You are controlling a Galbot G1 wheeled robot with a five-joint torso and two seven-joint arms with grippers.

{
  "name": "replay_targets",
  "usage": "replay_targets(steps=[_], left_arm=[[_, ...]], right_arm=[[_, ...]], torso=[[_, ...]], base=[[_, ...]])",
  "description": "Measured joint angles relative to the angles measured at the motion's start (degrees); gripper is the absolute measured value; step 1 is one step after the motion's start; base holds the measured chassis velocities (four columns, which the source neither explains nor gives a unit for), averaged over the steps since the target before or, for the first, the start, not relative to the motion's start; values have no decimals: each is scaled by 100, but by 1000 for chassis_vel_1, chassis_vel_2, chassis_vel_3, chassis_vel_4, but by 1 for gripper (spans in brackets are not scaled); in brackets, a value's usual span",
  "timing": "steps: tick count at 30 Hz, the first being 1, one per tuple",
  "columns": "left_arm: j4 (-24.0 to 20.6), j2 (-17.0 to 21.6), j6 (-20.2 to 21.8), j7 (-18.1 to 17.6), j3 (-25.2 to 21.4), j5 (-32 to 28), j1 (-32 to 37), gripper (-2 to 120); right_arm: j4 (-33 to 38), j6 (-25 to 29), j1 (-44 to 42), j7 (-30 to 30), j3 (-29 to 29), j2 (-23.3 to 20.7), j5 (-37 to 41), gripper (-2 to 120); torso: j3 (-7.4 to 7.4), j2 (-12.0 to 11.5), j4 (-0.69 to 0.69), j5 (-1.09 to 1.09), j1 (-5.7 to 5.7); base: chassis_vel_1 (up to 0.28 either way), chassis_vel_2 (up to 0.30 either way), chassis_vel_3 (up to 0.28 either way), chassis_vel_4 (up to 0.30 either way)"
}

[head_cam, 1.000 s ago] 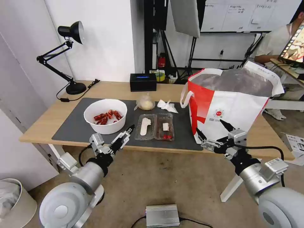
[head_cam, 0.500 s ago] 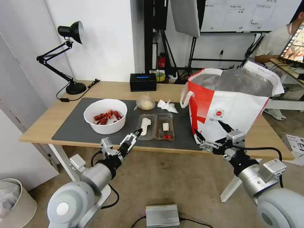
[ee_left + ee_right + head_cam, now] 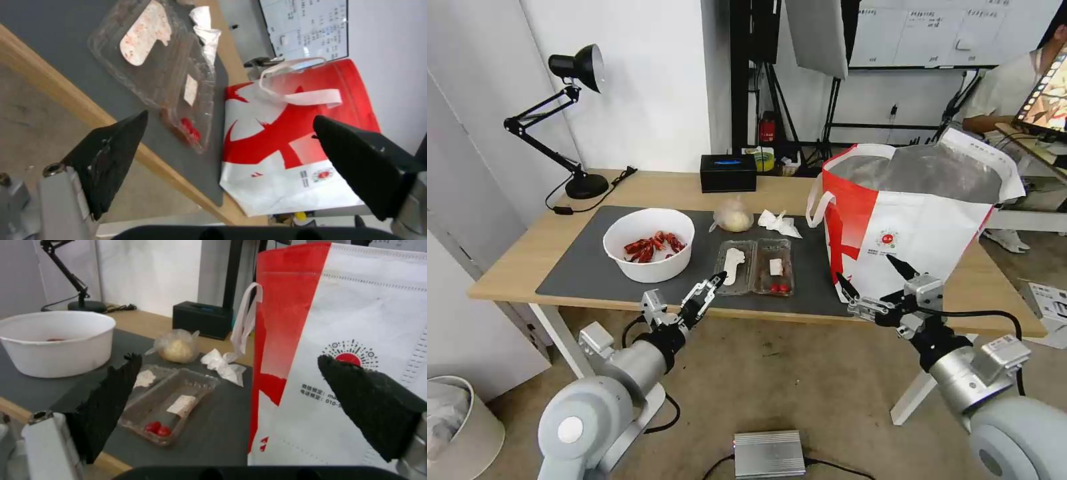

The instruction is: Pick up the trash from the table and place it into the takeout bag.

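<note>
A: Head view — my left gripper (image 3: 708, 289) barely shifts from half a second ago, fingers spread, empty.
B: And the clear hinged plastic tray (image 3: 754, 267)?
A: Just ahead of its tips, on the mat. My right gripper (image 3: 866, 281) stays open beside the takeout bag (image 3: 917, 213).

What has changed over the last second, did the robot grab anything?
No. The left gripper slid right from beside the white bowl to the clear plastic tray, open and empty. The right gripper barely shifted before the takeout bag. The trash stayed put.
</note>
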Motion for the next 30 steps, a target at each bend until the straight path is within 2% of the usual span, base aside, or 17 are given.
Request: replay_targets(steps=[14, 30], left_arm=[[391, -156, -121, -118, 133, 56, -350, 100], [1228, -314, -181, -295, 409, 30, -1036, 100]], right_arm=[[-87, 1, 114, -9, -36, -151, 26, 100], [-224, 1, 218, -47, -100, 21, -17, 100]], torso=[[0, 0, 0, 0, 0], [0, 0, 0, 0, 0]], base=[[0, 0, 0, 0], [0, 0, 0, 0]])
